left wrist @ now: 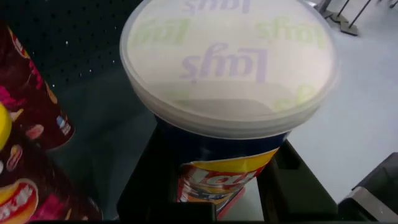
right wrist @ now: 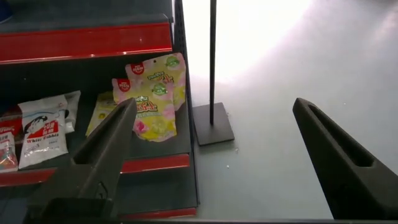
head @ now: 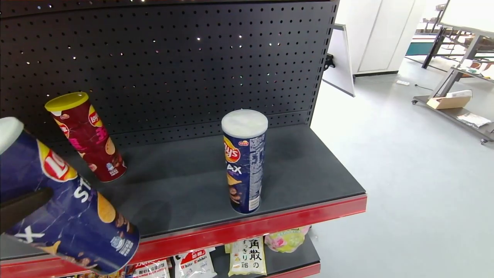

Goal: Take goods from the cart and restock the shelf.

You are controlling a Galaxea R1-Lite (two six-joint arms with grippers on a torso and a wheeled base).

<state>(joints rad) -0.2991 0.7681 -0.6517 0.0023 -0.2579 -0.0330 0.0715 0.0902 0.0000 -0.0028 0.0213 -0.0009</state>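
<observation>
My left gripper (left wrist: 217, 196) is shut on a blue chip can (head: 65, 204) with a pale lid (left wrist: 227, 62). One dark finger (head: 23, 206) crosses the can's side. The can hangs tilted over the front left of the dark shelf board (head: 185, 185). A second blue can (head: 244, 162) stands upright near the shelf's front middle. At the back left, near the pegboard, stands a maroon can with a yellow lid (head: 87, 137), also seen beside the held can (left wrist: 31, 99). My right gripper (right wrist: 217, 162) is open and holds nothing, low down by the bottom shelves.
A black pegboard (head: 173, 65) backs the shelf and a red strip (head: 270, 220) marks its front edge. Snack bags (head: 247, 256) lie on the lower shelf (right wrist: 152, 102). Grey open floor (head: 405, 173) lies to the right, with a trolley (head: 455, 108) farther off.
</observation>
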